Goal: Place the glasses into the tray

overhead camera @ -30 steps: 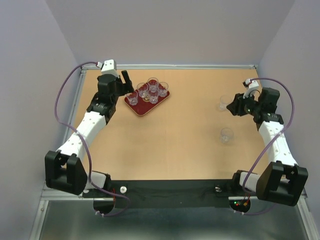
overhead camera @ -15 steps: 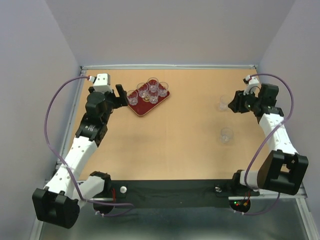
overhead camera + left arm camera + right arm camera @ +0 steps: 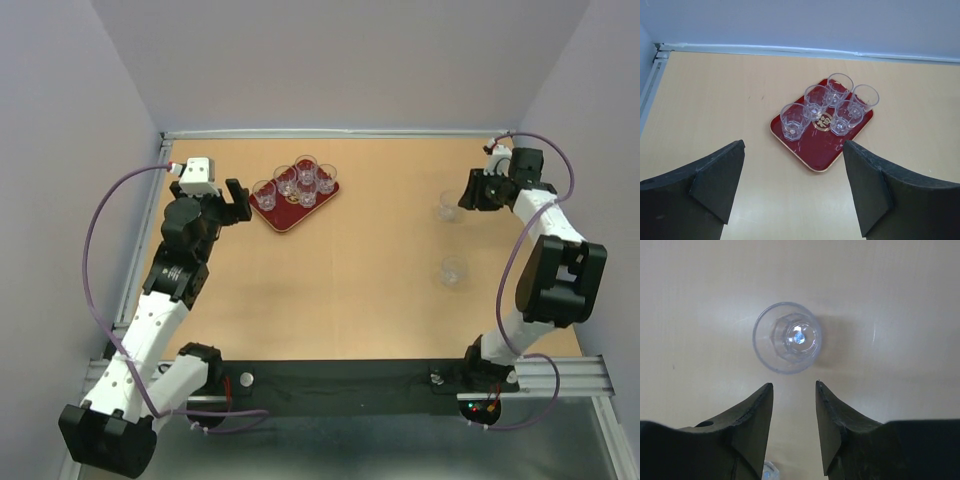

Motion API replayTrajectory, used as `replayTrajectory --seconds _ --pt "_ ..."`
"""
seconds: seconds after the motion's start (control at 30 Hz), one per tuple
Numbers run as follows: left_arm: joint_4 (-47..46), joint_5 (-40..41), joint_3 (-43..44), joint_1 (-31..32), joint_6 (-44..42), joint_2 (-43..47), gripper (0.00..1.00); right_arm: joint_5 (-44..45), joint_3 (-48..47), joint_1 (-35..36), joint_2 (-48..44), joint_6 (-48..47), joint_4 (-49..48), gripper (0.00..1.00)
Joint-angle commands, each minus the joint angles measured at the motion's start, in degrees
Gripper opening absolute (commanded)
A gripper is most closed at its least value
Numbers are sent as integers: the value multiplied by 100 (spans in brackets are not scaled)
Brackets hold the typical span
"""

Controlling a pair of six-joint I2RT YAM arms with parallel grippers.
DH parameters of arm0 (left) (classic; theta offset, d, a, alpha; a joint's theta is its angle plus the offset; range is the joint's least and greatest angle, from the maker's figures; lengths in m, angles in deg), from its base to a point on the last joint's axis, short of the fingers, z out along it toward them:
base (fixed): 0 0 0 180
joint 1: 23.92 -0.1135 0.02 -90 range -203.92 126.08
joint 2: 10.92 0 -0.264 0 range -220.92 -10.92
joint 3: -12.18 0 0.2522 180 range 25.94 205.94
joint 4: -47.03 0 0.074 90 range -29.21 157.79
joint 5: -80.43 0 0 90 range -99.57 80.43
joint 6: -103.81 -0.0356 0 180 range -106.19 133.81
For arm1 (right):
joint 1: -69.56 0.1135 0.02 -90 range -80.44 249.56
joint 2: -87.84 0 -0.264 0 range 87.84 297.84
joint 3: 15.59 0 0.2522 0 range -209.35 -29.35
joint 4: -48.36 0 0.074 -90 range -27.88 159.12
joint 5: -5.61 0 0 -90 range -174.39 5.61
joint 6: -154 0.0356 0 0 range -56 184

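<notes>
1. From above, we see the tray (image 3: 283, 222) lying toward the far left of the table (image 3: 350, 290), with five glasses (image 3: 306, 170) standing upright on it in a cluster. The left gripper (image 3: 238, 200) hovers just left of the tray, fingers spread and holding nothing. Well to the right of the tray, two more stand on the bare wood: a far glass (image 3: 448, 206) about level with the tray, and a near glass (image 3: 453, 270) closer to the arm bases. The right gripper (image 3: 468, 195) is just beside the far glass, on the side away from the tray.
2. From the left wrist, we look down on the tray (image 3: 815, 150) and its five glasses (image 3: 816, 101), grouped around the gold emblem (image 3: 823, 121). The left gripper (image 3: 793, 147) is wide apart and empty, short of the tray's near edge.
3. From the right wrist, the far glass (image 3: 786, 337) stands upright just beyond the fingertips, not between them. The right gripper (image 3: 793, 386) is parted by a modest gap, with nothing in it.
</notes>
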Motion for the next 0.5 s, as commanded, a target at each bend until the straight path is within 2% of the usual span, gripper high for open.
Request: replayTrajectory --seconds 0.0,0.23,0.47 --pt "-210 63 -58 -15 -136 136 91 341 -680 -46 453 200 -15 45" --pt "-210 90 -58 -15 -163 180 91 421 -1217 -46 1131 297 -6 44" --pt "-210 63 -67 -24 -163 171 91 201 -1244 -37 1413 332 21 41"
